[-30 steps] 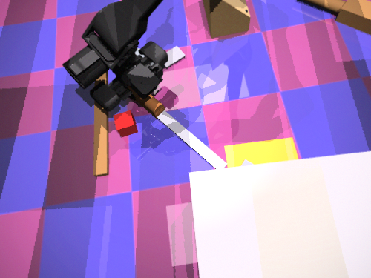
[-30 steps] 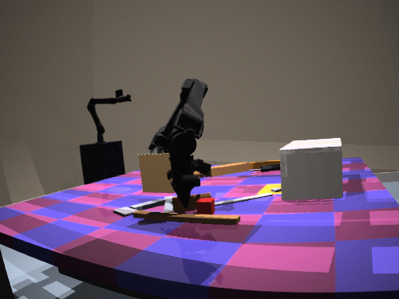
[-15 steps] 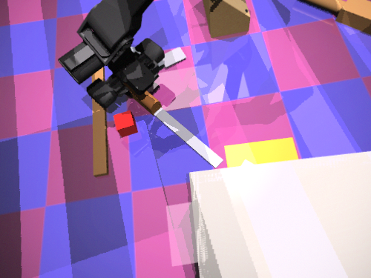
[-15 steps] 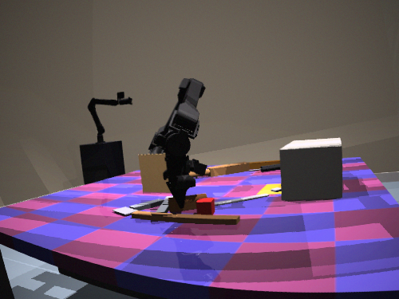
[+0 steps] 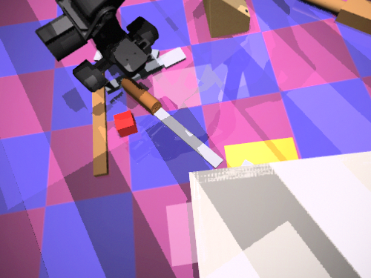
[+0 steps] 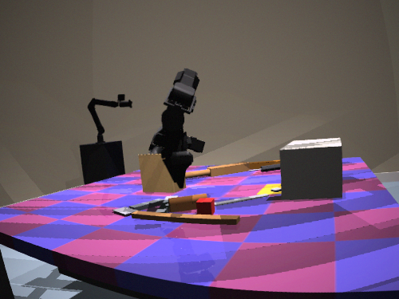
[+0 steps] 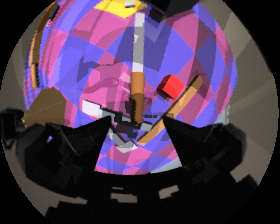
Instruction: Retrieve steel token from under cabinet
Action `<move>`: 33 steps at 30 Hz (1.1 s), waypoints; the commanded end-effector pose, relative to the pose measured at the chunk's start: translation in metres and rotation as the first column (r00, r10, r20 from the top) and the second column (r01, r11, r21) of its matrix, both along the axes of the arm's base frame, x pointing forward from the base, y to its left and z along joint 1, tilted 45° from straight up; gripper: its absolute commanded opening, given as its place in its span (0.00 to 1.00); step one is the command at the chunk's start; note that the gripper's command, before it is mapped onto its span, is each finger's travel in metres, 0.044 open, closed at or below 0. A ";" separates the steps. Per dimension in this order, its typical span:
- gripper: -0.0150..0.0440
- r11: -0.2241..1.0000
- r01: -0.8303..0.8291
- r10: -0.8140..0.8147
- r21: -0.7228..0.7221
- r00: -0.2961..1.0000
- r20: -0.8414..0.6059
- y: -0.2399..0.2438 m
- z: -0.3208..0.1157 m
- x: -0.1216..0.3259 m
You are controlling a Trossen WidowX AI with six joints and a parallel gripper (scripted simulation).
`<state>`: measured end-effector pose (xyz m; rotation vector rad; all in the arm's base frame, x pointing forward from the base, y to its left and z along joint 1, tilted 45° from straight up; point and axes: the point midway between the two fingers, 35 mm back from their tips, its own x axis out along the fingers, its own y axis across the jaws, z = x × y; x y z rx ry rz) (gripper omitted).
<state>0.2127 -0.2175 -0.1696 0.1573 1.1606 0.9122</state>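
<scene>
A small grey flat piece, apparently the token [image 5: 246,162] [image 6: 275,190] [image 7: 130,4], lies on the yellow marked area [image 5: 261,150] [image 6: 266,189] [image 7: 116,8], close to the cabinet [image 5: 297,219] [image 6: 311,173]. The cabinet edge partly hides it in the top view, so I cannot tell whether it is wholly inside. A flat steel blade [image 5: 185,131] [image 6: 243,199] [image 7: 138,47] with a brown handle [image 5: 142,96] [image 6: 185,202] [image 7: 137,87] lies on the table, its tip just left of the yellow area. My gripper [image 5: 116,55] [image 6: 180,184] [image 7: 138,118] is open and empty, above the handle's rear end.
A grey metal tool [image 5: 174,57] [image 6: 123,210] [image 7: 93,108] lies below my gripper. A red cube [image 5: 125,123] [image 6: 205,206] [image 7: 171,86] and wooden strip [image 5: 99,133] [image 6: 183,218] [image 7: 175,107] lie beside the handle. A wooden block [image 5: 228,20] [image 6: 153,175] [image 7: 46,107] stands behind.
</scene>
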 end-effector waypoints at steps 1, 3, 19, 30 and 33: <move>1.00 1.000 -0.003 0.003 -0.016 1.000 0.009 -0.024 0.026 -0.004; 1.00 1.000 0.009 -0.009 -0.017 1.000 0.011 -0.016 0.014 -0.001; 1.00 1.000 0.009 -0.009 -0.017 1.000 0.011 -0.016 0.014 -0.001; 1.00 1.000 0.009 -0.009 -0.017 1.000 0.011 -0.016 0.014 -0.001; 1.00 1.000 0.009 -0.009 -0.017 1.000 0.011 -0.016 0.014 -0.001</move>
